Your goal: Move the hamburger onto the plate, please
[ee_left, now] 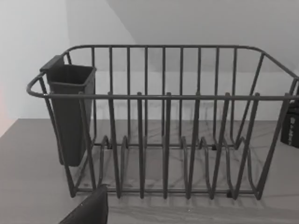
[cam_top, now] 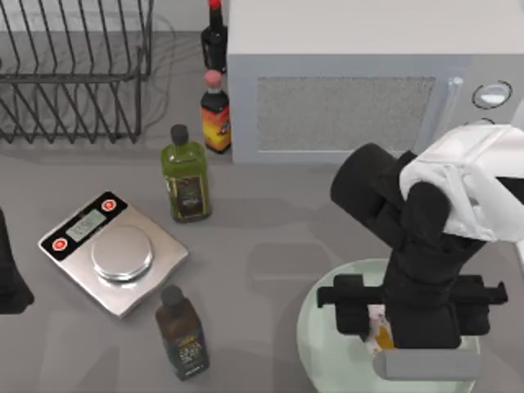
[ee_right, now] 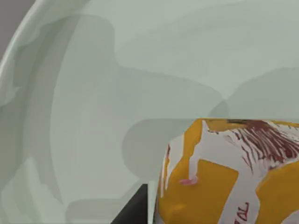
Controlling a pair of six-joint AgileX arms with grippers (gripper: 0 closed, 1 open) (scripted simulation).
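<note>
Right arm over the lower right of the top view, its gripper pointing down above the plate. One plate: pale mint green, round, shallow rim, partly covered by the arm.

One hamburger: a small orange-yellow and whitish patch showing beside the black gripper body, over the plate's inner area. In the right wrist view the hamburger sits at lower right of the frame, yellow and white wrapping with dark red streaks, against the plate's pale surface. One dark fingertip shows just beside it at the bottom edge. Whether the claw is closed on the hamburger or spread clear of it: cannot tell. Whether the hamburger rests on the plate or hangs above it: cannot tell.

Left arm parked at the left edge of the top view, gripper a dark shape, finger spacing not readable.

Other items, counted:
- Four bottles: dark bottle with red cap at top centre, orange-labelled bottle below it, green oil bottle, dark bottle at lower centre.
- One kitchen scale, centre left, steel pan on top.
- One wire dish rack, upper left; left wrist view shows the rack with a dark cutlery cup.
- One microwave, upper right.
</note>
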